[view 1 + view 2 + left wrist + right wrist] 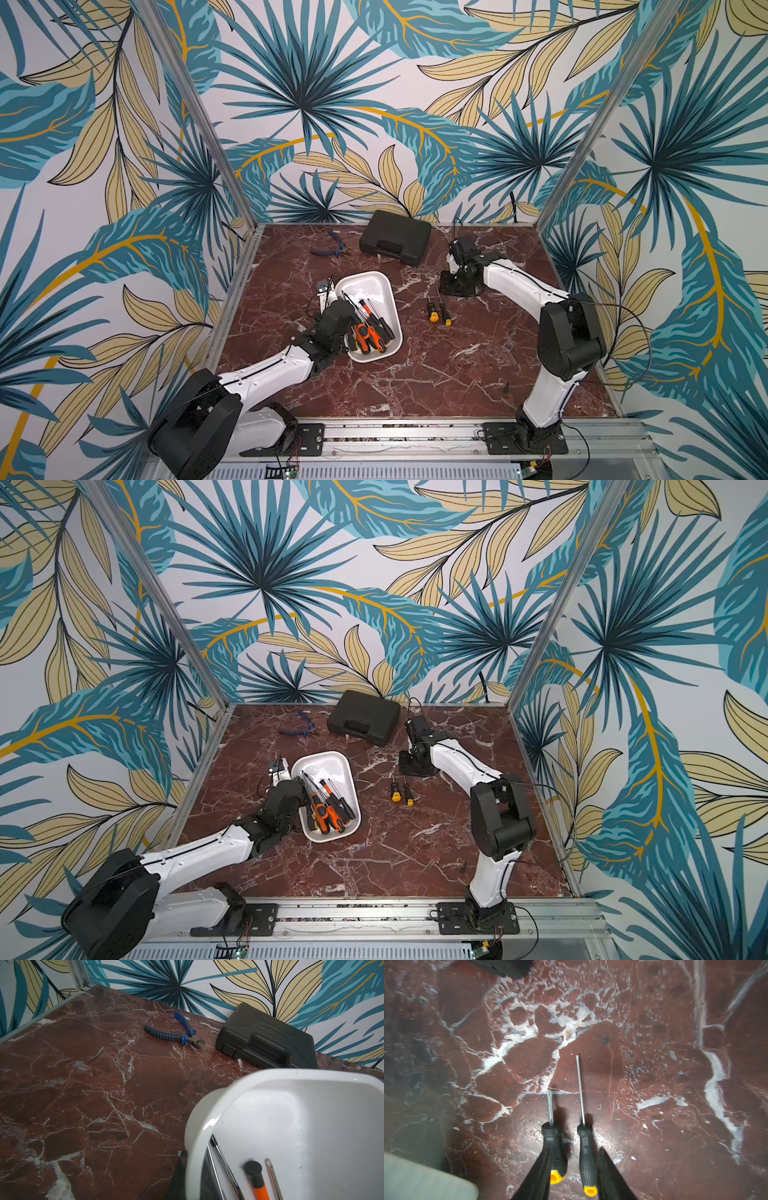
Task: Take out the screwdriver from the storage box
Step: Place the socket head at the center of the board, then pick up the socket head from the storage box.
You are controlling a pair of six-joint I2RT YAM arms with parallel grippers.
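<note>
Because the right hand stands directly over the slim screwdriver and the stubby screwdriver, which lie side by side on the worktop, any low sideways travel from here can clip a handle and set it rolling. The jaws of this hand are part open and grip nothing. The slim tool lies between the fingers, and the stubby one lies partly under one finger. A closing stroke at this position would probably catch both handles at once, or pinch one askew. Both tools lie well clear of the storage box, on the right arm's side of it, yellow caps toward the robot.

The left hand is fully closed on the side wall of the box (one finger outside, one inside, as the left wrist view shows). If this clamp lifts or twists, the box can tilt and spill its load. Several orange-handled screwdrivers lie heaped at the near end of the box, just beside that hand, with shafts crossing. Pulling one out is likely to drag its neighbours. Whether the clamp touches any tool cannot be told.
</note>
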